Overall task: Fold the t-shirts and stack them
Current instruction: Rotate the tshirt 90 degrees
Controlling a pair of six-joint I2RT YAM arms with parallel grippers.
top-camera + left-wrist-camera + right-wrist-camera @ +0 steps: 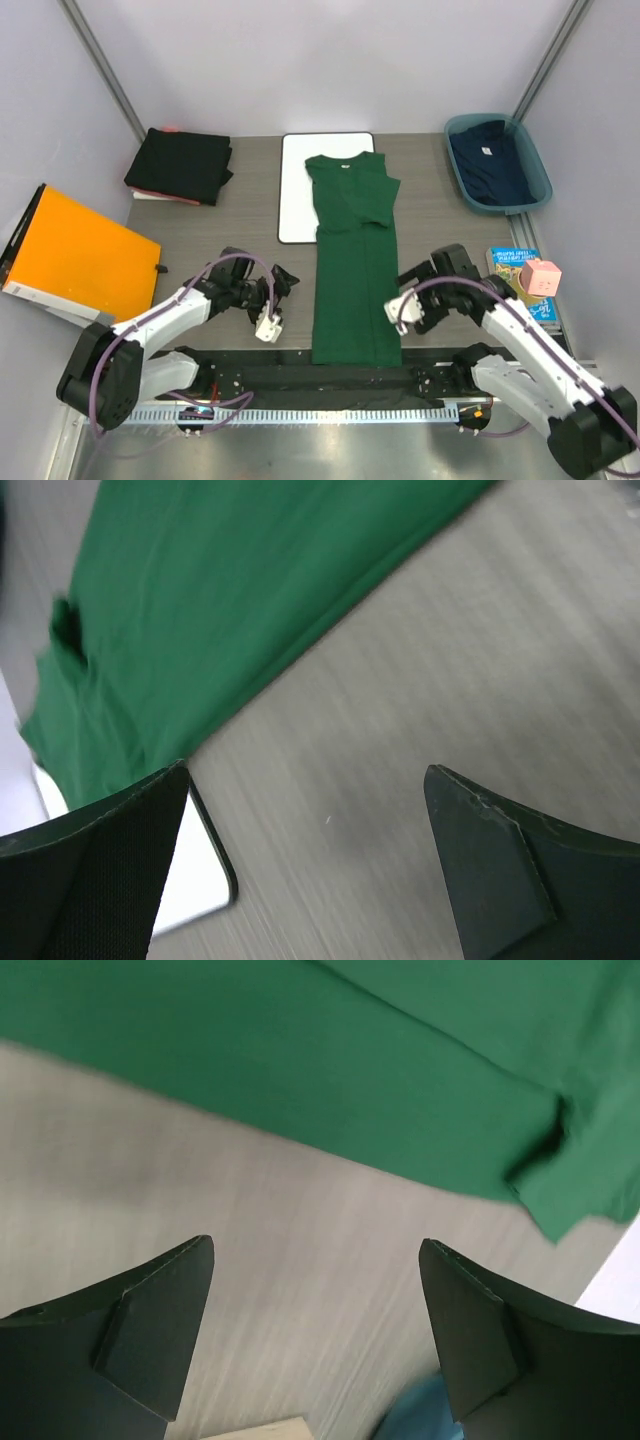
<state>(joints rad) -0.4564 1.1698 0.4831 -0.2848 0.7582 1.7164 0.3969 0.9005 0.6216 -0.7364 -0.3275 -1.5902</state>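
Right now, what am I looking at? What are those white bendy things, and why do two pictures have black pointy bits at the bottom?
The bendy things are two robot arms, bolted to the near edge of a table. The big picture comes from a camera up above them. The other two come from a little camera on each arm's wrist, so the black pointy bits are that arm's own fingers.

The left gripper and the right gripper are both open and hold nothing.

Between them lies a green t-shirt, folded into a long strip, with its top end on a white board. Farther back there is a pile of black folded shirts, and a navy shirt in a blue-green tub. An orange folder sits at the left.
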